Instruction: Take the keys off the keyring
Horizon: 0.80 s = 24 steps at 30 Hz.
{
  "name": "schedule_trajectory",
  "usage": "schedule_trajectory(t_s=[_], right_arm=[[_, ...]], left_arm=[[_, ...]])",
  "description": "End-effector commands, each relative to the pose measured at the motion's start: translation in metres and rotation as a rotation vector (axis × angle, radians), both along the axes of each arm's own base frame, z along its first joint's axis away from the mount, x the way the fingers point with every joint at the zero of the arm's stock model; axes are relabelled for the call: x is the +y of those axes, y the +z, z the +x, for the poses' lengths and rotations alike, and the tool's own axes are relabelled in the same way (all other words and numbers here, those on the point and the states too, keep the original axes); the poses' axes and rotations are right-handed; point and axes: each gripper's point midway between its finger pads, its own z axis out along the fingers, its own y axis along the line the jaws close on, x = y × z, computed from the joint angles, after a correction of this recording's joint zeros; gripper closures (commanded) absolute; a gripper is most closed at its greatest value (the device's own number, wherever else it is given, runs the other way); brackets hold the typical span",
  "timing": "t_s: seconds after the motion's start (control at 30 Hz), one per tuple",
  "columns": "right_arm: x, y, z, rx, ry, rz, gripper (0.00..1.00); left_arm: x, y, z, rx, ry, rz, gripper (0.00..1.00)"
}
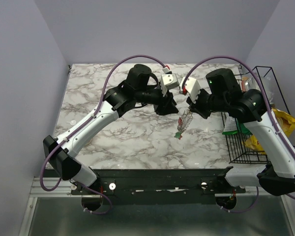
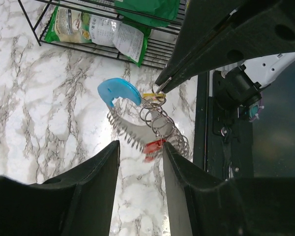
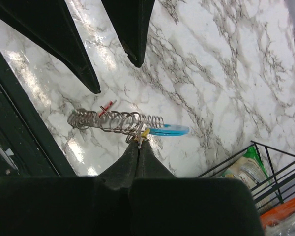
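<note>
- Top view: the right claw [image 1: 191,109] is pinched shut on the upper end of the keyring [image 1: 185,121], which hangs from it over the marble table [image 1: 118,142]. The left claw [image 1: 170,109] stands just beside it, jaws apart.
- Left wrist view: nothing lies between the left claw's fingers. Just ahead hang the wire coil, a red key [image 2: 152,146] and a yellow key [image 2: 154,95].
- Right wrist view: the closed fingertips grip the wire beside the yellow key, and the blue part sticks out sideways.
</note>
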Motion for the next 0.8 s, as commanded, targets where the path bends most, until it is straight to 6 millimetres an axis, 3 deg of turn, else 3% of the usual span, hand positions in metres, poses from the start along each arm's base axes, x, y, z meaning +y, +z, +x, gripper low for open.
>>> schedule_trajectory(t_s=[0.0,0.23,0.47,0.6,0.77], right_arm=[[0.051,-0.042,0.036,0.026,0.054,-0.023,0.99],[0.067,-0.096,0.045,0.13,0.053,-0.055,0.99],[0.083,-0.163,0.046,0.268,0.089,-0.102,0.99],[0.095,-0.177,0.049,0.334,0.072,-0.09,0.99],[0.101,-0.178,0.061,0.38,0.04,-0.04,0.99]], left_arm=[[-0.048,-0.032,-0.052,-0.011,-0.201,0.049,0.51],[-0.045,-0.064,-0.025,-0.03,-0.104,0.1,0.5],[-0.019,-0.1,-0.01,-0.008,-0.061,0.131,0.49],[-0.001,-0.113,-0.006,-0.005,-0.049,0.124,0.49],[0.009,-0.124,-0.007,-0.011,-0.052,0.112,0.49]])
